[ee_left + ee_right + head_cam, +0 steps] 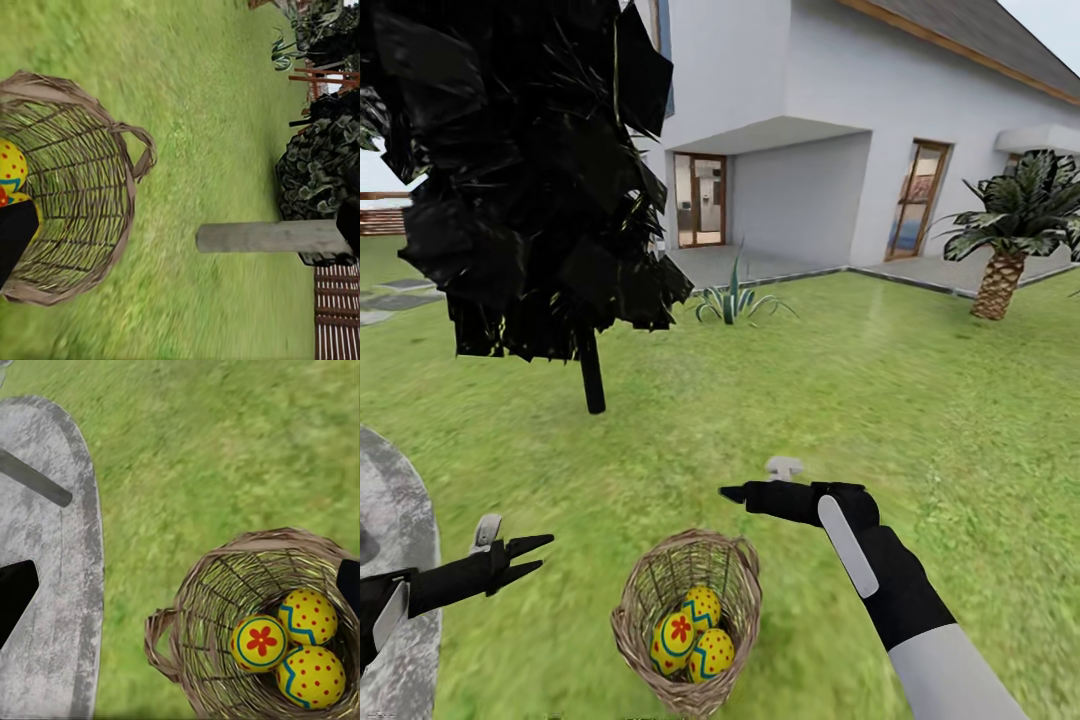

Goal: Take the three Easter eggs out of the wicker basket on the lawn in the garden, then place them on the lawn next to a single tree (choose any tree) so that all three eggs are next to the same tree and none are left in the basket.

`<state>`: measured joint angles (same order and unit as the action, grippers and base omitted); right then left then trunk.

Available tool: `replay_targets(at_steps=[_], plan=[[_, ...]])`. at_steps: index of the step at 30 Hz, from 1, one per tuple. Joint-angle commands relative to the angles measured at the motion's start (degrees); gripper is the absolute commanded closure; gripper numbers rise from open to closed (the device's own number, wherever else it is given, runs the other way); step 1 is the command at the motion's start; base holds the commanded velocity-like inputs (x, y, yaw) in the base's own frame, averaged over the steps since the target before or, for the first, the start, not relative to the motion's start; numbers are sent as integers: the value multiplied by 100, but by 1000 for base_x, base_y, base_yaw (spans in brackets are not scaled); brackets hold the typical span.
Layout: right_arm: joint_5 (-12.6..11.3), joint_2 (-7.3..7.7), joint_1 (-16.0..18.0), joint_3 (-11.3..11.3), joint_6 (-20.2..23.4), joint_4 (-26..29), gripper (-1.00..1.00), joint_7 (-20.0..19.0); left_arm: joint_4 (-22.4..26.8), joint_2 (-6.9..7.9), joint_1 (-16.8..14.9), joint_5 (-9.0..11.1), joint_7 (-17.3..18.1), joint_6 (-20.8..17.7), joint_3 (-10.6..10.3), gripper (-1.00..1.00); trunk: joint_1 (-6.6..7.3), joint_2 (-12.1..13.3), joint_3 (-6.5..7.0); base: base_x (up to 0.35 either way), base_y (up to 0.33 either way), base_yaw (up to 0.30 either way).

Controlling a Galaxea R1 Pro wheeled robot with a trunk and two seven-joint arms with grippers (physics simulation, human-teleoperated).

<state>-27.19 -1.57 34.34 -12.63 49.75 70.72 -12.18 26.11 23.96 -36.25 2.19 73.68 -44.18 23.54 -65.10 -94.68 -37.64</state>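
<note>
Three Easter eggs (292,641) fill the wicker basket (688,620); left hand (530,558) fingers apart, right hand (735,493) unclear; left wrist view adds a grey tree (270,237)

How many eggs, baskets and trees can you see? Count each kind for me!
Easter eggs: 3, all inside the basket
wicker basket: 1
trees: 3, a black-leaved tree, a palm, a grey-trunked tree
Total: 7

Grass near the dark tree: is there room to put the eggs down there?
Yes. The lawn lies bare between the black tree's trunk and the wicker basket, and wide open toward the palm. It is crowded only inside the basket, where three Easter eggs touch one another.
</note>
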Motion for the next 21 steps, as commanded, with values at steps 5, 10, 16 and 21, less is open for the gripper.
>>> replay_targets(at_steps=[5, 10, 16, 21], plan=[[38, -1, 3, 6, 18, 5, -100, -39, -1, 0, -2, 1, 12, -55, 10, -100, 1, -3, -6, 49, -172, 238], [38, -1, 3, 6, 22, 11, -100, -37, -1, 3, -5, 1, 13, -55, 10, -100, 1, -3, -7, 78, -94, 47], [38, -1, 3, 6, 18, 12, -100, -39, -1, 3, -5, 1, 13, -55, 10, -100, 1, -3, -7, 11, -12, 5], [38, -1, 3, 2, 17, 12, -100, -39, -1, 4, -5, 1, 13, -55, 10, -100, 1, -3, -7, 1, -1, 0]])
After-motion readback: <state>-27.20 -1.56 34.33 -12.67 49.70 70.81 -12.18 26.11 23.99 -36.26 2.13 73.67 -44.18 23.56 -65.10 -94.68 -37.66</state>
